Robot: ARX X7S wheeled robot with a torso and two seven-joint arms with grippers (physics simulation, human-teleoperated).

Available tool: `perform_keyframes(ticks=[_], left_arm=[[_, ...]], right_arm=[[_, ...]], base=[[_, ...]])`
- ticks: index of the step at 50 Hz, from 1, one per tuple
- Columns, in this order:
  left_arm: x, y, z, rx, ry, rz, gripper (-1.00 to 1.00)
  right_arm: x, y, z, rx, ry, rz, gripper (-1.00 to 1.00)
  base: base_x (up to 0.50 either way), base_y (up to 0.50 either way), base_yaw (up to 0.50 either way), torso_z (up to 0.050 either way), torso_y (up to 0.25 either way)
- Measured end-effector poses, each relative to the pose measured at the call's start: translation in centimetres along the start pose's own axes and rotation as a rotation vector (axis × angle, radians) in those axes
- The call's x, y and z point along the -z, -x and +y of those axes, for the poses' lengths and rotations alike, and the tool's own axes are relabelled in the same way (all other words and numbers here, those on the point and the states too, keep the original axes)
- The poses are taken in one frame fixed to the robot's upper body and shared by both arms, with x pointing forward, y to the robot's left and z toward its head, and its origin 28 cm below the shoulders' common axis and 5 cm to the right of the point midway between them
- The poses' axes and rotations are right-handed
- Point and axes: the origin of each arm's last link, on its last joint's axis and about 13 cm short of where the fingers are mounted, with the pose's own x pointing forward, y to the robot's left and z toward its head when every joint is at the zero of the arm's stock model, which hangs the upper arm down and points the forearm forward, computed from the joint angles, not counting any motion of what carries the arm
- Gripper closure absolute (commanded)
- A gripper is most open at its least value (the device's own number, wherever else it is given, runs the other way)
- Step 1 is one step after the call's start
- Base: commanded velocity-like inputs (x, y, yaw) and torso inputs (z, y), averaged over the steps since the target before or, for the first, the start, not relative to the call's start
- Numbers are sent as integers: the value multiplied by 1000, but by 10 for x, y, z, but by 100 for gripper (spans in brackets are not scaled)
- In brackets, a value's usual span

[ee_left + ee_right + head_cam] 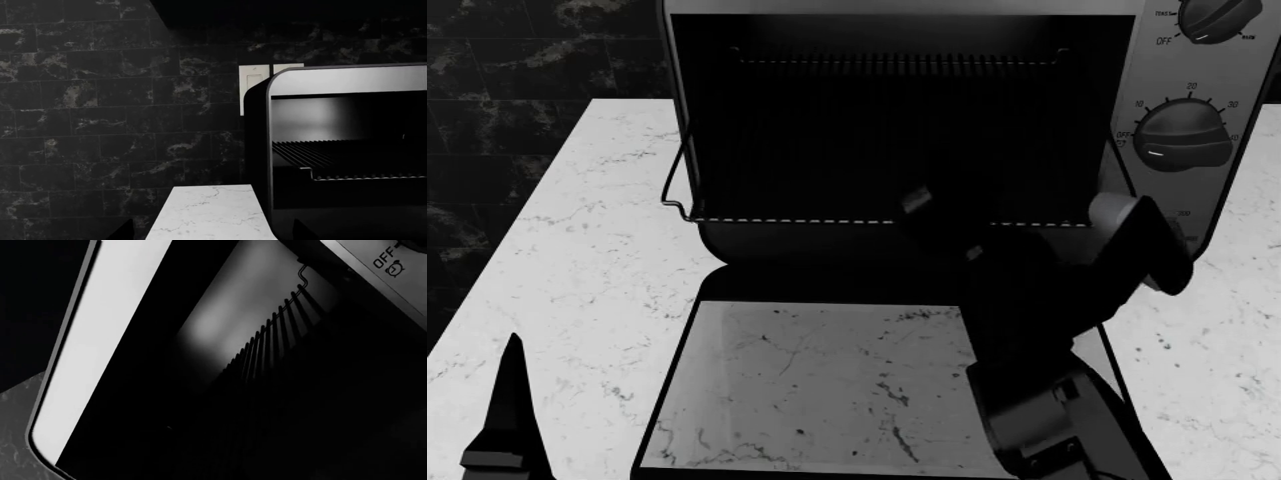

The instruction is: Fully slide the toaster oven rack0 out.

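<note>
The toaster oven [1174, 60] stands on the counter with its glass door [814, 390] folded down flat. The rack0 [868, 130] lies inside the dark cavity, its front bar near the cavity mouth. It also shows in the left wrist view [347, 160] and in the right wrist view [273, 340]. My right gripper [941, 225] reaches over the door to the rack's front bar, right of its middle. Its jaws are lost in the dark, so I cannot tell if they hold the bar. My left gripper [213, 232] is open and empty, low at the left of the oven [347, 80].
Round black dials [1181, 140] sit on the oven's right panel. The white marble counter [574, 250] runs left and right of the oven. A dark tiled wall [100, 100] with a light switch plate [255, 85] stands behind.
</note>
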Motion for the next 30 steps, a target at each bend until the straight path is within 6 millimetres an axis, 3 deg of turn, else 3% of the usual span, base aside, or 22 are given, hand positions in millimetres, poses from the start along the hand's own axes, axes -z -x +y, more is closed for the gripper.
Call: perform_keyframes(ticks=[15, 30], left_arm=[[1, 1, 1, -4, 10, 0, -100], [-1, 3, 1, -10, 18, -7, -100]], right_arm=[[12, 45, -3, -71, 55, -37, 100], [18, 77, -3, -117, 82, -51, 100]], base=[[0, 0, -1, 0, 0], [0, 0, 0, 0, 0]])
